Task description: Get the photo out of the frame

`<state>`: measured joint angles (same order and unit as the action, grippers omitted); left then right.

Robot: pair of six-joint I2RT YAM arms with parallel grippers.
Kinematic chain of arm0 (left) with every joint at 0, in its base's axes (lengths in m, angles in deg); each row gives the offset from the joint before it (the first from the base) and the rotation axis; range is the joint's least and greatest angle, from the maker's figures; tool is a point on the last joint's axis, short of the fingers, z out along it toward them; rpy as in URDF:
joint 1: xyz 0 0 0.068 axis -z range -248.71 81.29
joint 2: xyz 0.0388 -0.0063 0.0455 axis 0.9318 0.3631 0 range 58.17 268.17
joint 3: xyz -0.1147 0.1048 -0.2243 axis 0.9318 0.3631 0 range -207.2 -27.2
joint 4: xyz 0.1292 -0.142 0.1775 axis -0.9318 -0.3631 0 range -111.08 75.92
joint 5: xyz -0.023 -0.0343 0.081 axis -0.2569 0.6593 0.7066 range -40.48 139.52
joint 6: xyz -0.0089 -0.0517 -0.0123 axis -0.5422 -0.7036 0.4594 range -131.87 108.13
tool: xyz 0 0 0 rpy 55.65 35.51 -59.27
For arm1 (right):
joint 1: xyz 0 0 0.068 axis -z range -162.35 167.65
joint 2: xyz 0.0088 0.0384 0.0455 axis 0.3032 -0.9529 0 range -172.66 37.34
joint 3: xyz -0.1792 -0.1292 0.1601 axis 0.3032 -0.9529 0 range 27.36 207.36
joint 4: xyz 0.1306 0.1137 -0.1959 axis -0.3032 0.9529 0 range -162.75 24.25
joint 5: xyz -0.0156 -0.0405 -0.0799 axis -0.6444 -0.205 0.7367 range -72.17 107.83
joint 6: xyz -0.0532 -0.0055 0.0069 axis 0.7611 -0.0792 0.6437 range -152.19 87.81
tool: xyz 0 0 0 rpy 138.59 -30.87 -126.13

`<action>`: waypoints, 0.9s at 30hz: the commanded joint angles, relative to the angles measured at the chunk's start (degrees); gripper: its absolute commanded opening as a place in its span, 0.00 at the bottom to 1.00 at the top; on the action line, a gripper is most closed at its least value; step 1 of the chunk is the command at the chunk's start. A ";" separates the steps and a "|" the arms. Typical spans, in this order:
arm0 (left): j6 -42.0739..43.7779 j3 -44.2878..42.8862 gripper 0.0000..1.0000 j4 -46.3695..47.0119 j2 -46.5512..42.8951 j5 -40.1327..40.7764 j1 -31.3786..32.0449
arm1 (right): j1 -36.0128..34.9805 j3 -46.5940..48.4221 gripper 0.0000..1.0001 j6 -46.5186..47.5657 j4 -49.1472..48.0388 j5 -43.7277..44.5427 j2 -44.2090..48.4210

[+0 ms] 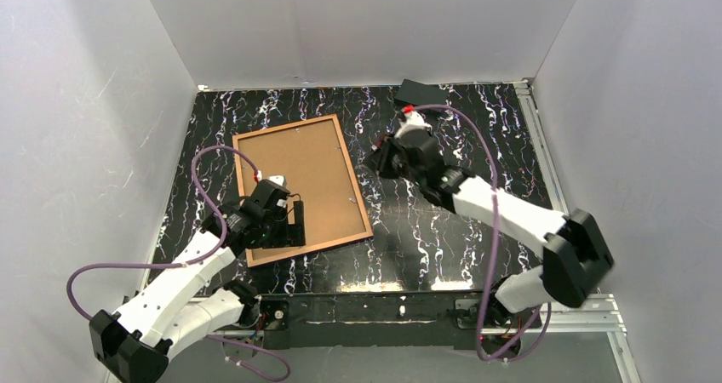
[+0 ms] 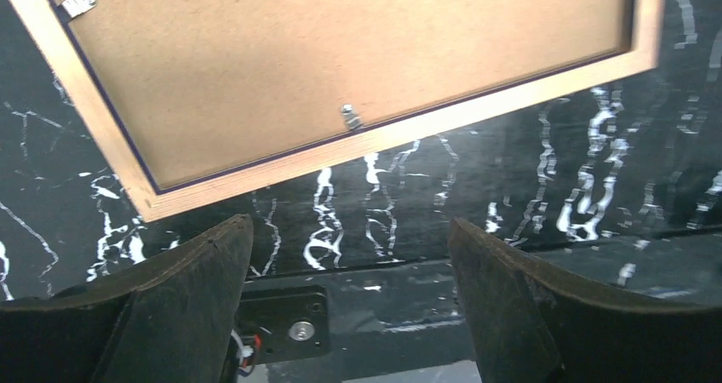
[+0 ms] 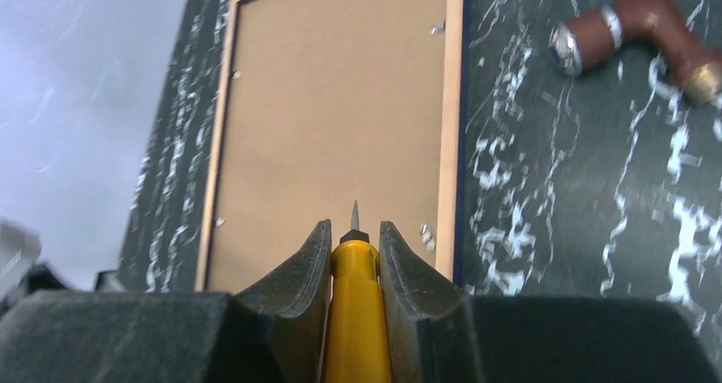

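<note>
The frame [image 1: 357,192] lies face down on the black marble table, its wooden back rim up and a navy edge along its side. The photo's brown board back [image 1: 298,177] fills it; the print side is hidden. Small metal tabs [image 2: 349,117] hold the board in. My left gripper [image 1: 296,223] is open and empty over the table just outside the frame's near rim [image 2: 400,132]. My right gripper [image 3: 354,230] is shut on a yellow tool [image 3: 353,315] with a thin metal tip. It hovers by the frame's right rim [image 3: 449,128], with the tip over the board [image 3: 332,119].
A small black block [image 1: 423,91] sits at the back of the table by the wall. A brown object with silver bands [image 3: 630,25] lies on the table beyond the frame in the right wrist view. White walls enclose three sides.
</note>
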<state>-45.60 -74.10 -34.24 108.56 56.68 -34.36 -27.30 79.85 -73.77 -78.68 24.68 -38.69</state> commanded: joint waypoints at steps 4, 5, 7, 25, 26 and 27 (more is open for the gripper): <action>2.36 4.35 0.76 -4.66 0.19 7.18 -1.25 | 0.98 23.02 0.01 13.94 10.17 6.80 -19.03; 2.69 4.31 0.75 -4.82 0.56 6.87 -1.77 | 1.06 25.99 0.01 14.92 11.41 7.27 -21.82; 2.90 4.23 0.76 -5.20 1.47 5.08 -3.30 | 1.10 31.33 0.01 16.74 12.42 7.77 -26.65; -3.53 3.47 0.88 2.37 14.07 -12.19 -10.19 | 1.18 66.80 0.01 31.09 21.90 8.64 -55.67; -3.55 3.07 0.88 2.44 15.03 -12.24 -10.44 | 1.19 67.83 0.01 31.54 22.23 8.78 -56.49; -3.63 2.79 0.88 2.68 15.87 -12.37 -10.58 | 1.18 68.94 0.01 31.98 22.90 8.78 -57.31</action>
<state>-48.53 -69.40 -27.75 121.52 46.03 -44.02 -26.27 143.35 -45.82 -57.33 32.73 -94.16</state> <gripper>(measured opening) 0.873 0.273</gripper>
